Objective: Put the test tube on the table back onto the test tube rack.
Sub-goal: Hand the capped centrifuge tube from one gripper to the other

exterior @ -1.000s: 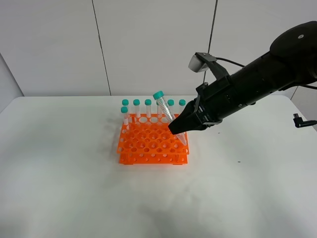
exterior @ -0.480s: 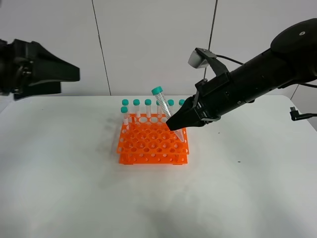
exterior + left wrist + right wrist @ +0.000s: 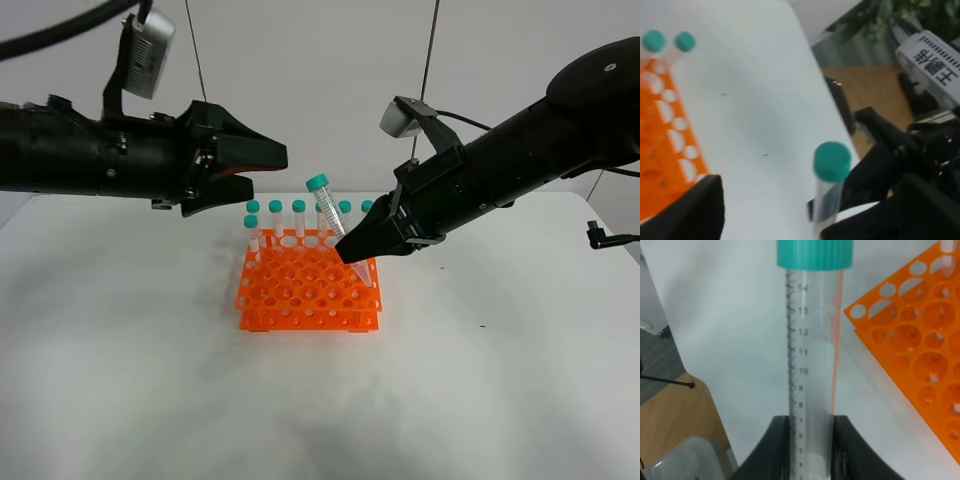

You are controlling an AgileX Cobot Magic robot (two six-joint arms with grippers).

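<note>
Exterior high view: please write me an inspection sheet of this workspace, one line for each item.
Surface: large white matte table.
Job's things: bright orange plastic rack with round holes, mid-table; clear teal-capped tubes upright in its back row; one clear plastic test tube with teal cap tilted over it.
Clutter: nothing seen.
Grippers: right gripper shut on the tilted tube; left gripper open, empty, raised left of the held tube.
Cables: black cables, one at each arm.
Surroundings: pale wall panels.

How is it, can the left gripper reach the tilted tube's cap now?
Probably yes. The left gripper is open near the cap, only air between; the right gripper holds the tube lower down.
</note>
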